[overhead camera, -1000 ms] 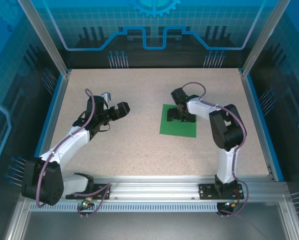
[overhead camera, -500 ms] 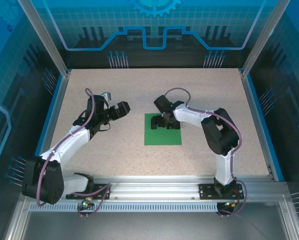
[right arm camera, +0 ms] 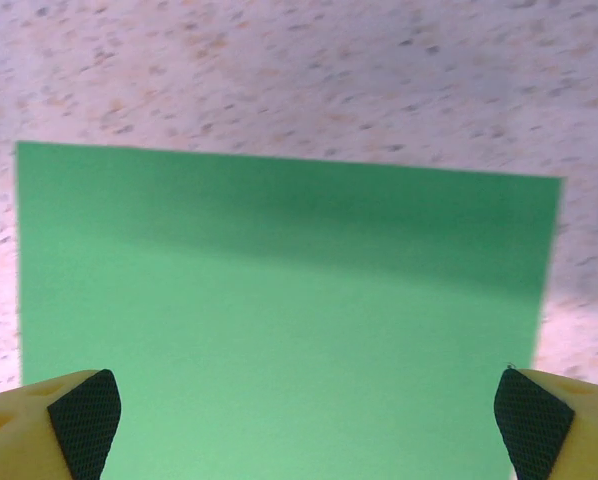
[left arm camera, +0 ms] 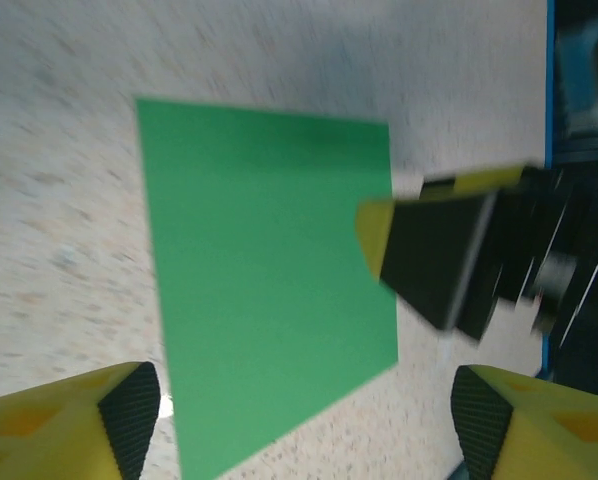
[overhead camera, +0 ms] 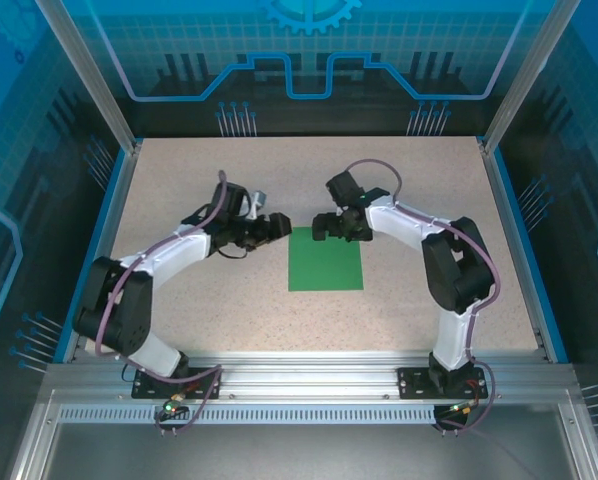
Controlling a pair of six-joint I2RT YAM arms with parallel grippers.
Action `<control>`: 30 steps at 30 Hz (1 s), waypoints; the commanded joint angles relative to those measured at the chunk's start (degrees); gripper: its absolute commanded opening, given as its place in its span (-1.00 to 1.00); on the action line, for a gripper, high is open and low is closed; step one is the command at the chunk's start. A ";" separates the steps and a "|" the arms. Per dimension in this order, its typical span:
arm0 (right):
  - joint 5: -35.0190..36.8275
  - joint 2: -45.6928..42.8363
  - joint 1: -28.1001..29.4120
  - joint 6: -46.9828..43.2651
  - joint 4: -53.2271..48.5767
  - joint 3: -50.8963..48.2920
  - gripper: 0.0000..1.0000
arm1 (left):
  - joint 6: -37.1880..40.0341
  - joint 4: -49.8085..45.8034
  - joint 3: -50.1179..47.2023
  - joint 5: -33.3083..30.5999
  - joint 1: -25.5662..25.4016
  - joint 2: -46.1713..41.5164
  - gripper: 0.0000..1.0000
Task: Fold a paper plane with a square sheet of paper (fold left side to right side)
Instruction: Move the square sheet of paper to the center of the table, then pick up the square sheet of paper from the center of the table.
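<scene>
Sheet (overhead camera: pixel 325 259): you have it flat and unfolded on the desk (overhead camera: pixel 229 310), near the middle, between the two arms.
Sheet, change: a second ago it lay further right and a little further back. It has not shifted in the last half second.
Left gripper (overhead camera: pixel 278 225): it sits just beside the sheet's far left corner, pointing right. Its jaws are wide apart and grip nothing.
Left gripper, wrist view: a corner of the sheet lies between the yellow fingers (left arm camera: pixel 129 405). You cannot tell whether they touch the paper.
Left arm, change: a second ago, and half a second ago, it was parked well to the left of the sheet. It has now swung in to the sheet.
Right gripper (overhead camera: pixel 326 228): it is at the sheet's far edge, facing the left gripper and close to it. Its jaws are fully spread and hold nothing.
Right gripper, wrist view: the green square spans the gap between its fingertips (right arm camera: pixel 84 412).
Right gripper, change: half a second ago it was over the sheet's far part. It has now drawn back to the edge.
</scene>
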 commanded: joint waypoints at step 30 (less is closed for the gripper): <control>-5.75 4.97 -0.90 -3.09 -1.67 -1.65 0.98 | -2.86 -8.08 5.73 -1.10 -7.78 17.52 0.04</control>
